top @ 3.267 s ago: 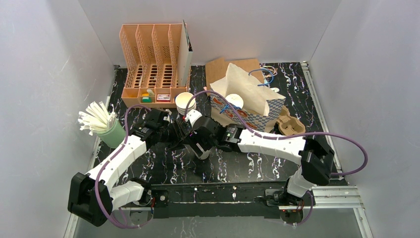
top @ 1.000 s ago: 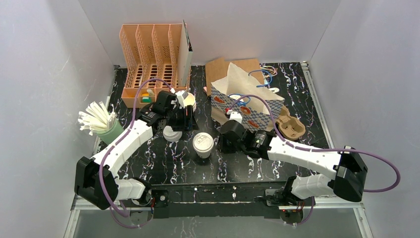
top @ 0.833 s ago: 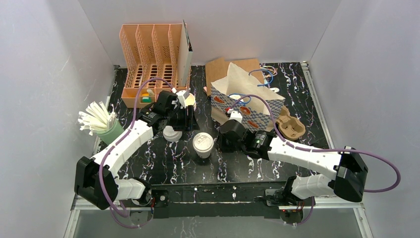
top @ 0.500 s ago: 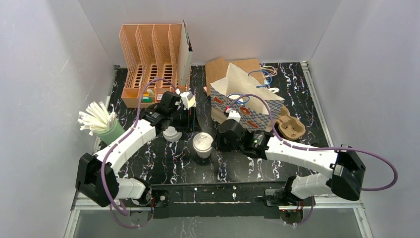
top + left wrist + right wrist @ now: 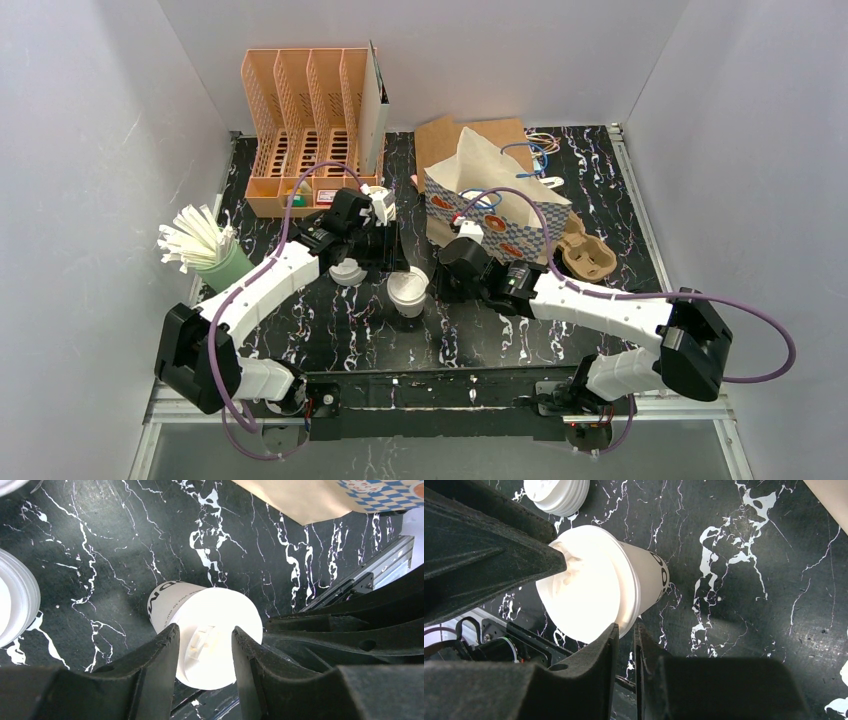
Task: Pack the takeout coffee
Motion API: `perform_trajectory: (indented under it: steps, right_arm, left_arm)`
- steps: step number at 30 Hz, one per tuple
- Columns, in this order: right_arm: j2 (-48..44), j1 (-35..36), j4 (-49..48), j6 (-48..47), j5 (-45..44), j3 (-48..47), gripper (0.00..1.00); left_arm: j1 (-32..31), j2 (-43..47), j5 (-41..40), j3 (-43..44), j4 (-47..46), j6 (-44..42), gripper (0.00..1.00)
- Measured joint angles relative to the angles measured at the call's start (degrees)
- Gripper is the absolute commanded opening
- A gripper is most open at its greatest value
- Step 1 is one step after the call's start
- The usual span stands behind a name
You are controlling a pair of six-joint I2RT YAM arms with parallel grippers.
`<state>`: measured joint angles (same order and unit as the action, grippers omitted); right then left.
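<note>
A white paper cup with a white plastic lid (image 5: 408, 293) stands on the black marbled table (image 5: 340, 330), between the two arms. In the left wrist view my left gripper (image 5: 202, 632) hangs open just over the lid (image 5: 215, 645), a finger on each side of its raised middle. My right gripper (image 5: 625, 626) is shut on the lid's rim (image 5: 631, 615) at the cup's right side; the top view shows it there too (image 5: 432, 284). The brown pulp tray (image 5: 587, 256) lies empty at the right, beside the bag.
A stack of spare lids (image 5: 347, 270) sits just left of the cup. A blue-checked paper bag (image 5: 500, 200) stands open behind it. The orange organiser (image 5: 310, 130) is at the back left. A green cup of straws (image 5: 215, 258) stands at the left edge.
My left gripper has swung right from the spare lids to above the cup and kept its jaws part open. The right gripper has stayed at the cup's rim.
</note>
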<state>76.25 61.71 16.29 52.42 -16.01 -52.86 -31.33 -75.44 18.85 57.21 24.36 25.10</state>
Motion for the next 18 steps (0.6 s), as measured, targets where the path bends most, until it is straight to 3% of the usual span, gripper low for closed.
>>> perform_trajectory:
  steps: [18]
  right_arm:
    - [1.38,-0.68,-1.44,-0.09,2.49,0.24,0.25]
  left_arm:
    - [-0.02,0.02,-2.56,-2.03,0.94,-0.02,0.38]
